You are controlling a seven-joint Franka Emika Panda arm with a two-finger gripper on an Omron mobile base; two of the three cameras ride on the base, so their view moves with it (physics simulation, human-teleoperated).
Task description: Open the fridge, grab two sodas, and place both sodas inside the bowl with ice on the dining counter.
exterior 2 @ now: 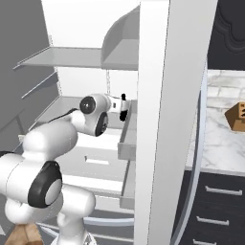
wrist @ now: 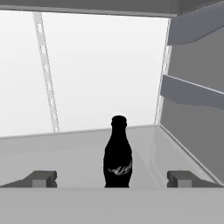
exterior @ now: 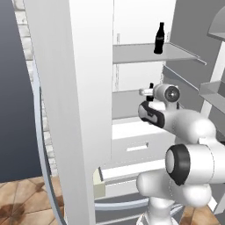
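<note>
The fridge [exterior: 79, 110] stands open, its white interior and grey shelves exposed, and the arm reaches into it at middle height. One soda [exterior: 159, 38] stands upright on the upper shelf [exterior: 145, 52], near that shelf's front edge, above and well apart from the hand. A second soda [wrist: 117, 153] stands upright on the lower shelf [wrist: 78, 153], seen in the hand view straight ahead and centred between the two fingertips [wrist: 42, 178]. The gripper [wrist: 113, 179] is spread wide with nothing between its fingers touching them; the bottle sits in the gap but apart from both tips. In the left base view the top of this bottle pokes up just behind the wrist, and in the right base view it shows as a dark shape at the end of the hand [exterior 2: 120, 106]. To the right of the fridge door, a marble counter [exterior 2: 225, 139] carries a small brown object [exterior 2: 238, 115] too unclear to name.
</note>
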